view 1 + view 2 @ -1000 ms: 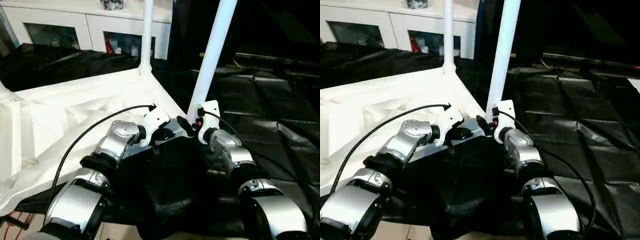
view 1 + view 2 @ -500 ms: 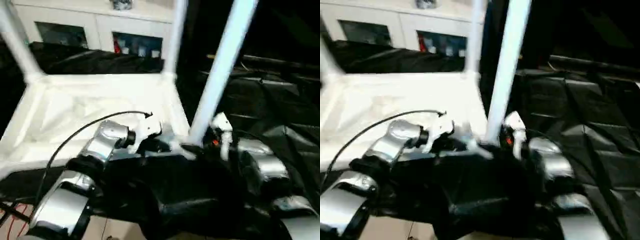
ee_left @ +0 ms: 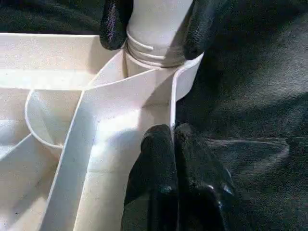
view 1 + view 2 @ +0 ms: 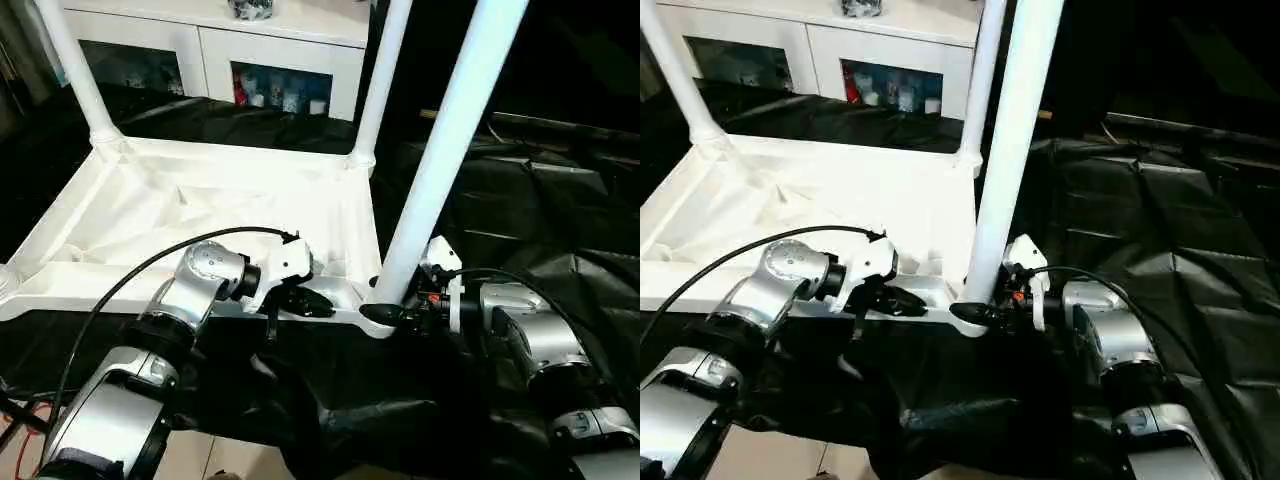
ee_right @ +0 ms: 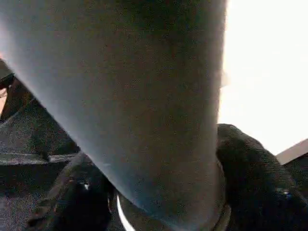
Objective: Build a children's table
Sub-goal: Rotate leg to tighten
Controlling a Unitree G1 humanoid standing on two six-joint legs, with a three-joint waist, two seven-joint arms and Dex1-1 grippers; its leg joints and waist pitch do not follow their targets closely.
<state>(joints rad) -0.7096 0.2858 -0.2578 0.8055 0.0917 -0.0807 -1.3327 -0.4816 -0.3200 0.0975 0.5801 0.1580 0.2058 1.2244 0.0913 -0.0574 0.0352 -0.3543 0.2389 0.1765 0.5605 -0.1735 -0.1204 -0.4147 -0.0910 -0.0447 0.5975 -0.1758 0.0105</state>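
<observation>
Since a second ago the head camera has swung, so much of the apparent shift is the view's own; the near-right leg (image 4: 440,160) still leans in its corner socket (image 3: 159,72), about as much as before. Tabletop (image 4: 200,215) lies upside down on the black-draped table (image 4: 560,220), ribbed underside up, at the left and centre of the scene. Two further legs rise from its far corners: far-left leg (image 4: 70,70) and far-right leg (image 4: 378,85). Right gripper (image 4: 395,313) is clamped around the base of the near-right leg just above the socket, fingers (image 3: 113,24) either side of the tube. Left gripper (image 4: 310,303) pinches the tabletop's near rim just left of that corner, its two fingers (image 3: 159,173) closed on the thin wall, steadying it. In the left wrist view a ridged collar on the leg shows above the socket mouth, so the leg appears entered but possibly not fully home. Judgement: third leg is being seated; further downward pressure looks needed. The near-left corner sits at the picture's edge and its state cannot be confirmed.
</observation>
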